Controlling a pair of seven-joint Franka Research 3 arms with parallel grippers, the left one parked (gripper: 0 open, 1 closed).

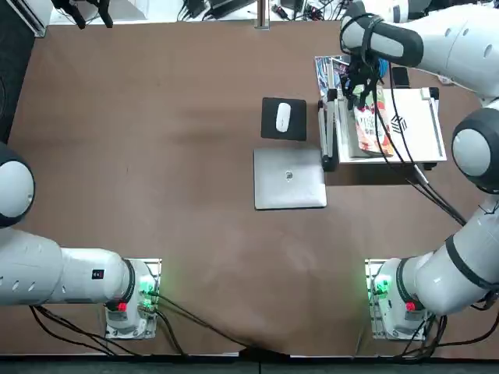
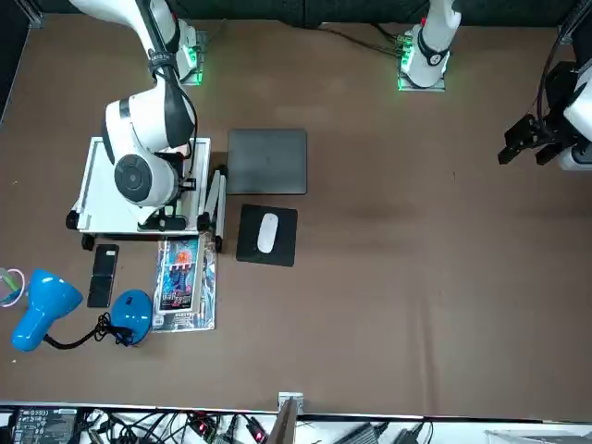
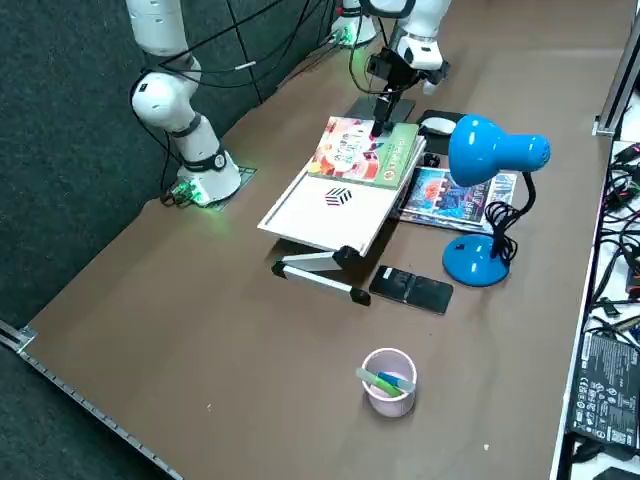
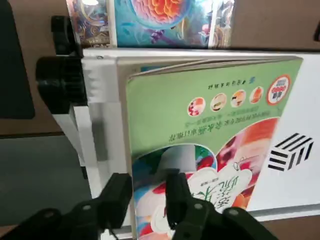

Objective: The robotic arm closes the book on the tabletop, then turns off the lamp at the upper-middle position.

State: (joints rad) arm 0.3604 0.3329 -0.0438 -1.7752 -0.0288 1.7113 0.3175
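The right hand (image 4: 146, 177) is released: its 2 fingers stand apart above the picture on the book's cover, with nothing gripped. The green-covered paperback book (image 3: 364, 152) lies closed, cover up, on the white folding stand (image 3: 325, 213), which rests on the brown worktop (image 3: 250, 340). The blue desk lamp (image 3: 475, 260) stands on the worktop, its disc base between the black smartphone (image 2: 103, 276) and the blue-pictured booklet (image 2: 178, 289). 1 white mouse (image 2: 267, 233) sits on the black pad (image 2: 250, 252), beside the grey laptop (image 2: 267, 162).
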